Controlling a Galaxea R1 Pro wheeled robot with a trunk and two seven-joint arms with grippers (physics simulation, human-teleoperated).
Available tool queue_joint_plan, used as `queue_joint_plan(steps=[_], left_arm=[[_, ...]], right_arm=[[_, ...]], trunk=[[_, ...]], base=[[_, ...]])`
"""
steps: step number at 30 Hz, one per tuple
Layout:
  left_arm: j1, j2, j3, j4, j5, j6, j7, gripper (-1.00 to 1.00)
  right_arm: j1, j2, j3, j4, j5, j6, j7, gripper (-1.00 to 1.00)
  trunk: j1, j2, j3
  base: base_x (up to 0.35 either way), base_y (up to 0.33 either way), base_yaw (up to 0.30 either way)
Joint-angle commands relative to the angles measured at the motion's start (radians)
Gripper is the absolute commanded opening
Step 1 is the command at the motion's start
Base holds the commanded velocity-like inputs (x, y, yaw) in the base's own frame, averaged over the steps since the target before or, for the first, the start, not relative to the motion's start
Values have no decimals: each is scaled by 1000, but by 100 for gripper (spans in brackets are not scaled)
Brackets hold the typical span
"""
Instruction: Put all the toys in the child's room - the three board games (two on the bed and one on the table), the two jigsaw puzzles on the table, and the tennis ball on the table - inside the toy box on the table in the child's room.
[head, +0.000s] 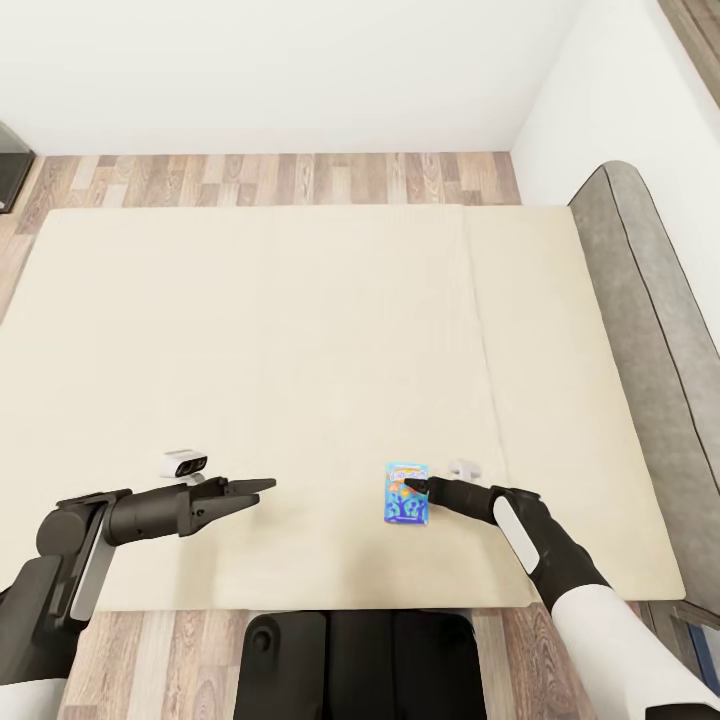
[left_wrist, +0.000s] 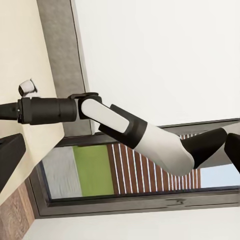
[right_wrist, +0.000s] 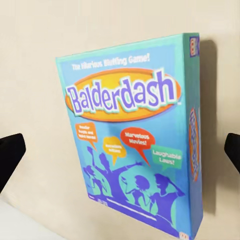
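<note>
The small blue board game (head: 406, 493) lies flat on the bed (head: 300, 330), low and right of middle; the right claw (head: 410, 487), released, should drop straight, then pinch its sides.

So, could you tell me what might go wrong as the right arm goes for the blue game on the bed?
The right gripper is open right over the blue board game, which lies flat on the soft bed. The fingers may press it into the mattress or push it aside instead of getting under an edge. If pinched by one edge only, the box could tilt and slip out.
</note>
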Motion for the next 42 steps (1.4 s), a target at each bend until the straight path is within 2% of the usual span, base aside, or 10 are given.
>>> queue_joint_plan(steps=[1, 42], left_arm=[[0, 0, 0, 0, -1, 11, -4, 100], [0, 3, 2, 0, -1, 11, -4, 100]], right_arm=[[0, -1, 2, -1, -4, 4, -1, 100], [0, -1, -2, 0, -4, 3, 2, 100]], trunk=[[1, -2, -1], [1, -2, -1]], base=[[0, 0, 0], [0, 0, 0]])
